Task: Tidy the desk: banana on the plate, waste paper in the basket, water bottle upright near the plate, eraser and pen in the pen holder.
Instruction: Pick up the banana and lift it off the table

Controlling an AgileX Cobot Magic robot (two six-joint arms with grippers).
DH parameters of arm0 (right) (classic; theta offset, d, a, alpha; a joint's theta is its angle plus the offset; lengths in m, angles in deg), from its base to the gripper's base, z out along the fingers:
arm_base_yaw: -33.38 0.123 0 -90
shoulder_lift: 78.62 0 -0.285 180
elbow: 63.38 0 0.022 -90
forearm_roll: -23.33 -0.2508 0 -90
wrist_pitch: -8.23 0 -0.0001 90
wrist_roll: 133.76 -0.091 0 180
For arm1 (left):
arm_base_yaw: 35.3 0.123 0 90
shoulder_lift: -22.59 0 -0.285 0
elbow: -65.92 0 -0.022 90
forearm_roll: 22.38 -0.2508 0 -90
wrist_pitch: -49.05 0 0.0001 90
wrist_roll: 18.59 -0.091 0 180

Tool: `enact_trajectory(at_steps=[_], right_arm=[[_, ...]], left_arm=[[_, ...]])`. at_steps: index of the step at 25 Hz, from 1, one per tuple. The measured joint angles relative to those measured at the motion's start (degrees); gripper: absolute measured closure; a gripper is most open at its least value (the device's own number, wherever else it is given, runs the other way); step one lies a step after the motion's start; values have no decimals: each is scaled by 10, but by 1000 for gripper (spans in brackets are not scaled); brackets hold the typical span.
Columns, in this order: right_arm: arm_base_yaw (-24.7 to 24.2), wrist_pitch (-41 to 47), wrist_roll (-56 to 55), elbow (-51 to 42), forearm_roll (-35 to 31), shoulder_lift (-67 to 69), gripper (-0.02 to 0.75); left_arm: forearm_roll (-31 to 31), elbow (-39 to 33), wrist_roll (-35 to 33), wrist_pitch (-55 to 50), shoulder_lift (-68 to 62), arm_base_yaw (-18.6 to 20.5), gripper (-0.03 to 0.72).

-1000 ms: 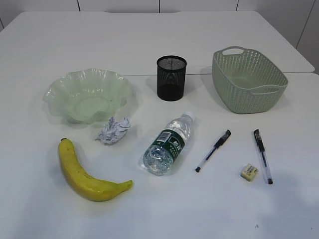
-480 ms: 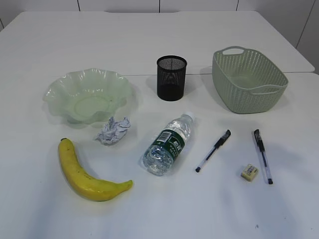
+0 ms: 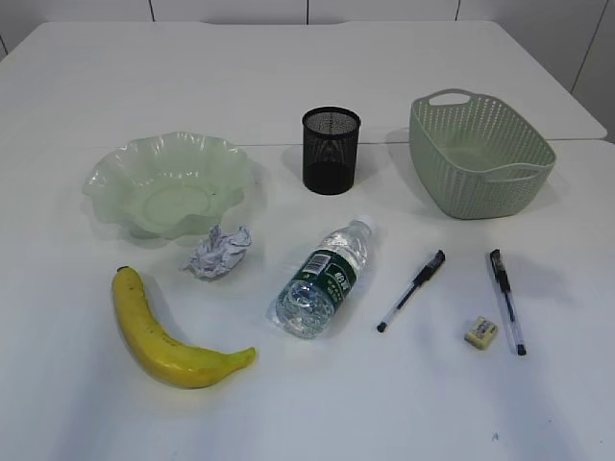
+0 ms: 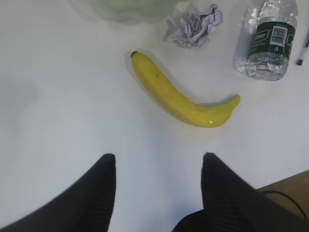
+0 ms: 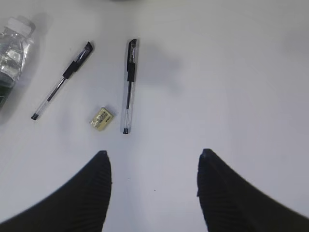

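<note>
While both grippers (image 4: 158,162) (image 5: 154,159) hang spread and empty, the bottle (image 3: 322,280) lies flat — cap toward the basket (image 3: 480,154)

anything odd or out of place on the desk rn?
Only the untidied items: water bottle lies on its side, crumpled paper and banana sit on the table, two pens and eraser lie loose. No spill or damage visible.
</note>
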Motion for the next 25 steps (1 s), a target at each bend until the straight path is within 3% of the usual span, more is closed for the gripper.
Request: enact_trajectory(at_steps=[16, 25], right_arm=[[0, -1, 4, 0, -30, 69, 309], [0, -1, 2, 0, -3, 69, 309]], left_arm=[[17, 5, 0, 3, -61, 0, 286], [17, 15, 0, 3, -63, 0, 286]])
